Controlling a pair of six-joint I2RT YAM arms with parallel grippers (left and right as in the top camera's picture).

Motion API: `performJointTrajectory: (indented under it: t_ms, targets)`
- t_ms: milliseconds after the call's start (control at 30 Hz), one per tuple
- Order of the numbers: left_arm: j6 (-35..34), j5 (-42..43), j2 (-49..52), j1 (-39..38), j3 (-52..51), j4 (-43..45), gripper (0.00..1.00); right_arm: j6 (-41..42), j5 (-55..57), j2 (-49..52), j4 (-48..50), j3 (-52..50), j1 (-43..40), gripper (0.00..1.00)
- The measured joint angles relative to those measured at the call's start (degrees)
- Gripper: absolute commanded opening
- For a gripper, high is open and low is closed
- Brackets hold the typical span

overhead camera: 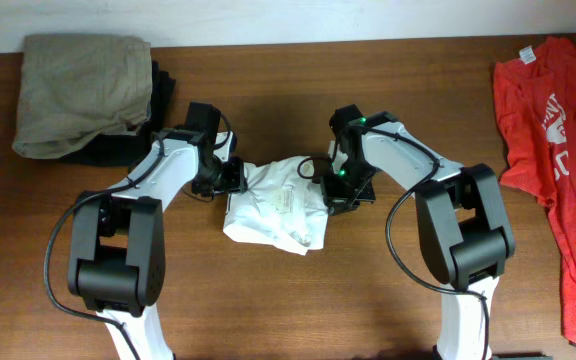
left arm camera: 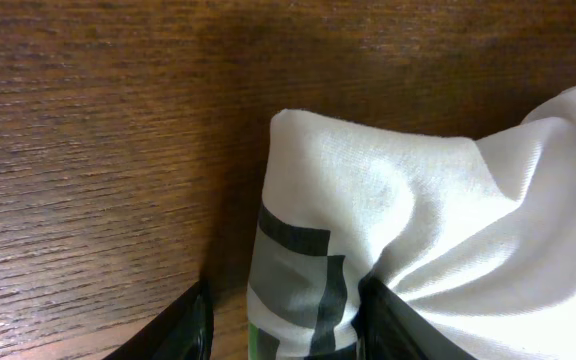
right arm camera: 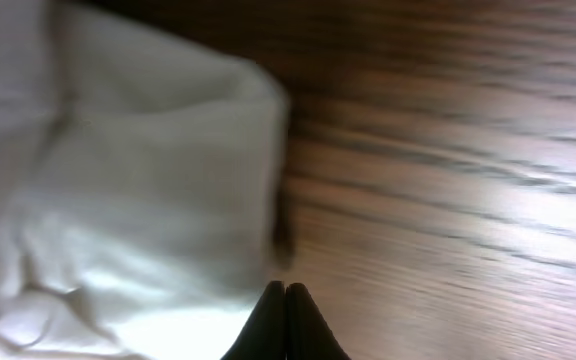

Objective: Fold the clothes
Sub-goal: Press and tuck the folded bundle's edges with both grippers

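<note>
The clothes, a white T-shirt [overhead camera: 273, 205], lie crumpled in a heap at the middle of the wooden table [overhead camera: 298, 300]. My left gripper [overhead camera: 230, 178] is at the heap's left edge. In the left wrist view it [left arm camera: 288, 325] stands open around a fold of the shirt [left arm camera: 388, 200] with a grey, black and green print. Bare wood shows between the left finger [left arm camera: 193, 330] and the cloth. My right gripper [overhead camera: 336, 190] is at the heap's right edge. In the right wrist view its fingertips [right arm camera: 285, 300] are pressed together beside the white cloth [right arm camera: 148, 200], with nothing visible between them.
A khaki garment [overhead camera: 83, 90] lies on a black folded one [overhead camera: 160, 95] at the back left. A red T-shirt with white print [overhead camera: 553, 150] is spread along the right edge. Bare wood lies in front of the heap.
</note>
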Motion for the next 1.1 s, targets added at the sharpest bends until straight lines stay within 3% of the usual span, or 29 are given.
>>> performJointTrajectory:
  t_ms: [133, 367, 500, 667, 833, 1100]
  targets:
    - [0.00, 0.00, -0.09, 0.00, 0.13, -0.55, 0.48, 1.16, 1.55, -2.40, -0.33, 0.00, -0.42, 0.04]
    - [0.00, -0.55, -4.74, 0.00, -1.42, -7.19, 0.48, 1.97, -1.55, -17.55, 1.70, 2.01, -0.46, 0.04]
    - [0.00, -0.85, -11.82, 0.00, -1.62, -9.60, 0.47, 2.08, -5.62, -17.03, 4.31, 2.25, -0.07, 0.04]
    - [0.00, -0.87, -14.69, 0.00, -1.62, -14.34, 0.34, 2.16, -8.20, -11.17, 6.75, 2.14, 3.69, 0.04]
    - [1.20, 0.48, -14.69, -0.46, -3.74, -18.25, 0.01, 2.43, -10.75, -4.42, 8.41, 2.03, 7.74, 0.04]
    - [2.82, 8.24, -14.69, -6.01, -13.64, -6.27, 0.01, 3.28, -11.58, -0.81, 8.68, 1.99, 8.11, 0.04]
